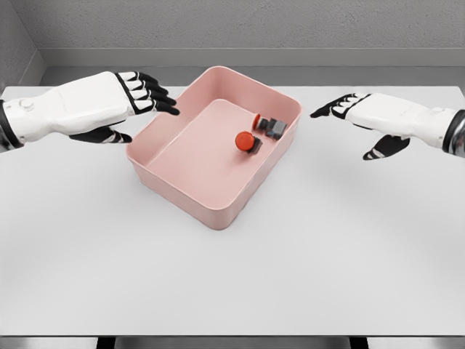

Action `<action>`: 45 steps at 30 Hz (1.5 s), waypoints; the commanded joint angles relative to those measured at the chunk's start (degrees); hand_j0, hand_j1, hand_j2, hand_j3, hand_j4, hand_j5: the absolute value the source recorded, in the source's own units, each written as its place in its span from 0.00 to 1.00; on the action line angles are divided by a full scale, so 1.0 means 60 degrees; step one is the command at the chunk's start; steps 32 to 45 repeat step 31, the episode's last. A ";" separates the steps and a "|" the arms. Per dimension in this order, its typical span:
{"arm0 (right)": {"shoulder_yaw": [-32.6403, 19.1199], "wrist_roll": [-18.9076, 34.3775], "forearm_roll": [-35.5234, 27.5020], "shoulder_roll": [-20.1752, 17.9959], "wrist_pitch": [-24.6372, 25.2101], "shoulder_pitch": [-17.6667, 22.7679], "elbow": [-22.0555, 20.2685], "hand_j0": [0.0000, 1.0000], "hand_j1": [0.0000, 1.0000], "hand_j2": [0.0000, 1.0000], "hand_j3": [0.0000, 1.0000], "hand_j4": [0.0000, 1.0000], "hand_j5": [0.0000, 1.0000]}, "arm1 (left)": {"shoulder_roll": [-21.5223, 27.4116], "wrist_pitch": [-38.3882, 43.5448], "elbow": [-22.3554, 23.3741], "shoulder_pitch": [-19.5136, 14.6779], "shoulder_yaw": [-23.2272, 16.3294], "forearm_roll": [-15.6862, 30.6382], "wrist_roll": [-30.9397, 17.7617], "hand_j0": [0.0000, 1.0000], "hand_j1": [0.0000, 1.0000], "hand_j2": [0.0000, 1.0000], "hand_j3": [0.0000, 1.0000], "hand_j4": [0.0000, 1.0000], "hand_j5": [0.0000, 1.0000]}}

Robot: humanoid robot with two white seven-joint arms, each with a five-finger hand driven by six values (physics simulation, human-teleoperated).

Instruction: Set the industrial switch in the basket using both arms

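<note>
A pink rectangular basket [178,190] sits on the white table, turned at an angle. Inside it, toward the far right corner, lie two industrial switches: one with its round red button facing up [245,140], and a second dark grey one with a red cap on its side [270,127] near the wall. My left hand [149,93] hovers just left of the basket's far left rim, fingers spread and holding nothing. To the right of the basket my right hand [341,107] hangs with fingers extended toward it, also holding nothing.
The white table [232,283] stretches wide in front of the basket and ends at a dark front edge. A grey wall runs behind the table's far edge.
</note>
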 commanded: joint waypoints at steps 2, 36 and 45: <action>-0.0894 -0.0007 -0.0040 -0.0187 -0.0366 0.0191 -0.0001 1.00 1.00 1.00 1.00 1.00 1.00 | 0.0010 0.0023 0.0037 -0.0001 0.0002 0.0243 0.0005 1.00 1.00 1.00 1.00 1.00 1.00; -0.1992 -0.0007 -0.0040 -0.0260 -0.1054 0.1568 -0.0001 1.00 1.00 1.00 1.00 1.00 1.00 | 0.2412 0.0023 0.1311 0.1830 0.0133 0.2074 -0.0068 1.00 1.00 1.00 1.00 1.00 1.00; -0.1992 -0.0007 -0.0040 -0.0260 -0.1054 0.1568 -0.0001 1.00 1.00 1.00 1.00 1.00 1.00 | 0.2412 0.0023 0.1311 0.1830 0.0133 0.2074 -0.0068 1.00 1.00 1.00 1.00 1.00 1.00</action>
